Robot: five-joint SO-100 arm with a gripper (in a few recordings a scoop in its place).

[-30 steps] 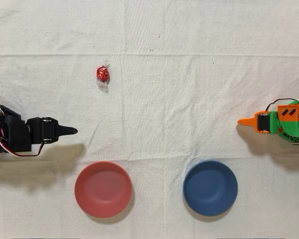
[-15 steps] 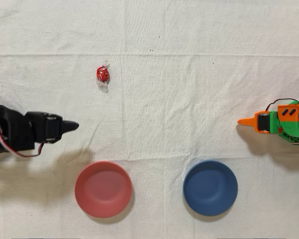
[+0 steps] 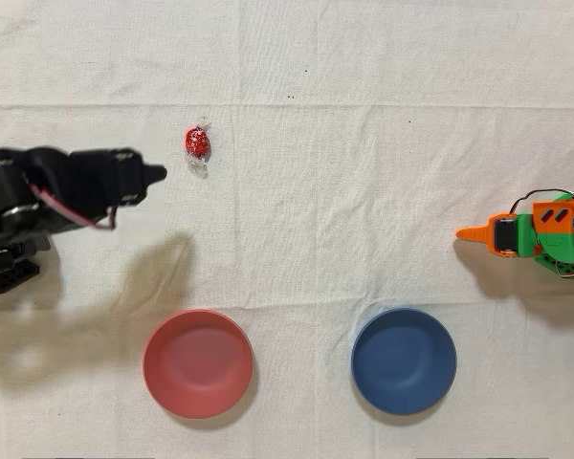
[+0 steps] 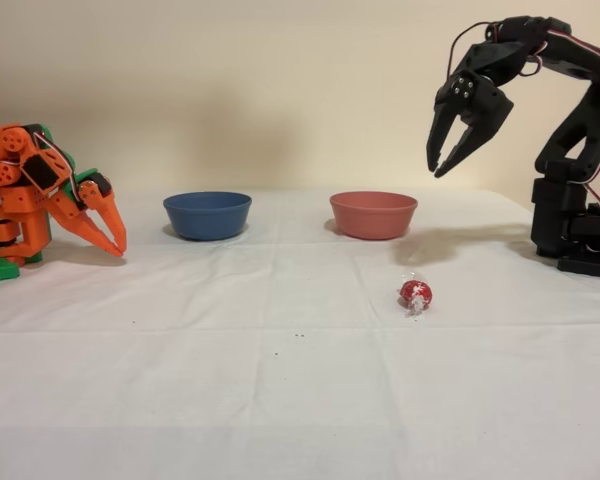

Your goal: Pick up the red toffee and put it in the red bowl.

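- The red toffee [image 3: 197,143] lies on the white cloth of the counter [image 3: 364,191], in the upper left part of the overhead view; in the fixed view it sits near the camera, right of centre [image 4: 416,293].
- Its clear twisted wrapper ends stick out from the shiny red foil, one towards the top and one towards the bottom of the overhead view.
- The black arm's gripper [image 3: 151,173] comes in from the left edge of the overhead view, its tip just left of the toffee and a little lower in the picture.
- In the fixed view the gripper [image 4: 446,162] hangs high above the cloth on the right, pointing down, well apart from the toffee (nothing between its fingers).
- Its two fingers stand parted by a narrow gap there, so it is slightly spread and holds nothing.
- The red bowl [image 3: 197,363] sits on the cloth at the lower left of the overhead view, below the toffee; in the fixed view it stands farther back [image 4: 373,214], left of the gripper.
- The blue bowl [image 3: 404,360] sits to the right of the red bowl in the overhead view, well apart from it; both bowls look empty.
- The orange arm [image 3: 540,234] stands idle at the right edge of the overhead view.
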